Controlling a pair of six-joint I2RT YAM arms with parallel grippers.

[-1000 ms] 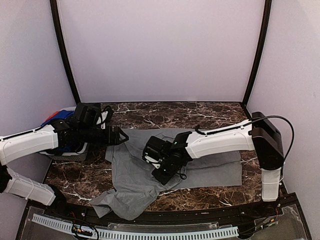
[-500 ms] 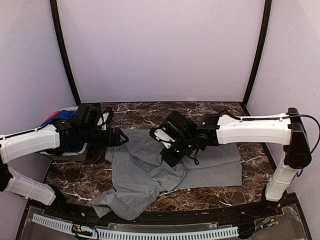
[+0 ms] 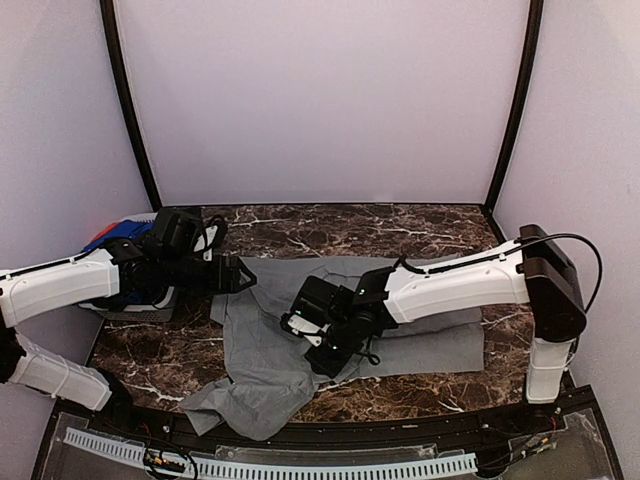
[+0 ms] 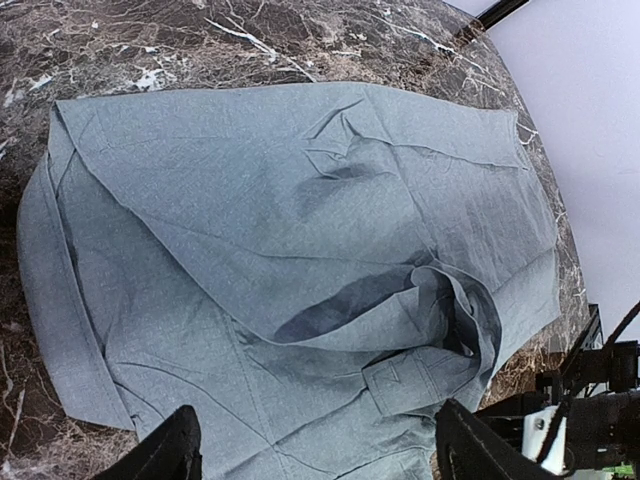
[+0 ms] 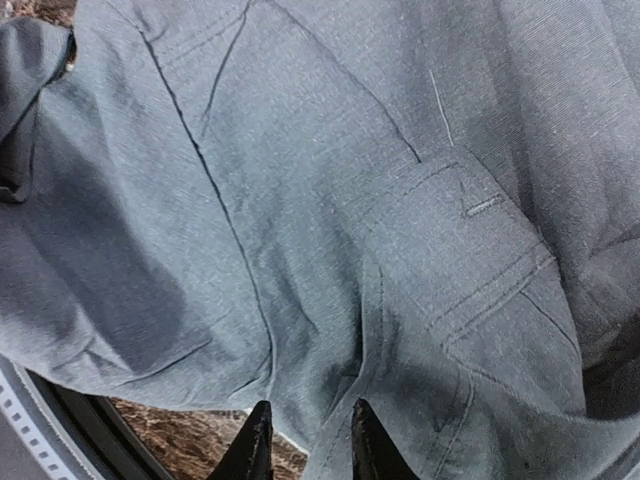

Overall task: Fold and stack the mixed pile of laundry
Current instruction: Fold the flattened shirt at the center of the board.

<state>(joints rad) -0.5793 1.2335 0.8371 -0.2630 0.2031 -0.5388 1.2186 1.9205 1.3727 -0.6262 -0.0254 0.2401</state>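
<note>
A grey shirt (image 3: 262,345) lies crumpled over the middle of the marble table, one part hanging over the near edge. My left gripper (image 3: 245,275) hovers at its left edge. In the left wrist view the left gripper (image 4: 320,440) is wide open above the shirt (image 4: 300,200), with nothing between its fingers. My right gripper (image 3: 322,352) is down on the shirt's middle. In the right wrist view the right gripper (image 5: 308,440) shows its tips a little apart, with a ridge of the shirt (image 5: 300,180) running between them. Blue and red cloth (image 3: 108,236) shows at the far left.
A small grey basket (image 3: 140,312) sits at the table's left edge under my left arm, holding the coloured cloth. Bare marble table (image 3: 400,225) lies behind the shirt. A ribbed tray edge (image 3: 300,466) runs along the front. Black frame posts stand at the back corners.
My right arm swung up and back with a fold of the shirt, then came down on the shirt's middle, and its jaws have parted slightly. The left arm has not moved.
</note>
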